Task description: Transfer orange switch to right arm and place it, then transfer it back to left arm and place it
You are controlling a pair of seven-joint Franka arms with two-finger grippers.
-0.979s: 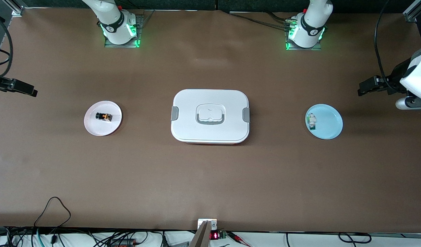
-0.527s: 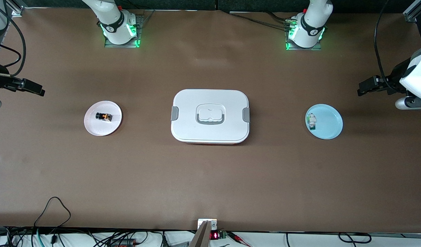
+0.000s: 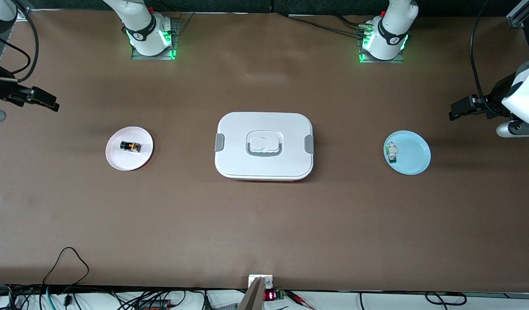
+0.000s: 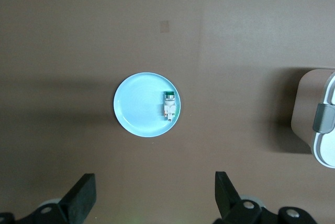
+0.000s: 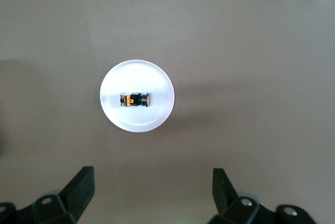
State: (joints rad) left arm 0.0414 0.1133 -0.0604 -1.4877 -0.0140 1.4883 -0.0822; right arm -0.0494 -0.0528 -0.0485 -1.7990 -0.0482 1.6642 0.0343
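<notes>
The orange switch [image 3: 130,146] lies on its side on a pale pink plate [image 3: 118,161] toward the right arm's end of the table. It also shows in the right wrist view [image 5: 134,99] on that plate [image 5: 137,120]. My right gripper [image 3: 47,102] is open and empty, high over the table edge at that end; its fingers [image 5: 81,185] stand wide apart. The white box [image 3: 264,145] sits lidded mid-table. My left gripper [image 3: 455,113] is open and empty [image 4: 155,185], over the table's left-arm end, and waits.
A light blue plate [image 3: 415,157] toward the left arm's end holds a white-grey part with a green end [image 3: 391,152]; both show in the left wrist view, plate [image 4: 136,103] and part [image 4: 168,104], with a box corner [image 4: 324,130]. Cables run along the table's near edge.
My right gripper has moved in from the table's end, toward the middle and slightly toward the robots' bases. The left arm, switch, box and plates have not moved.
</notes>
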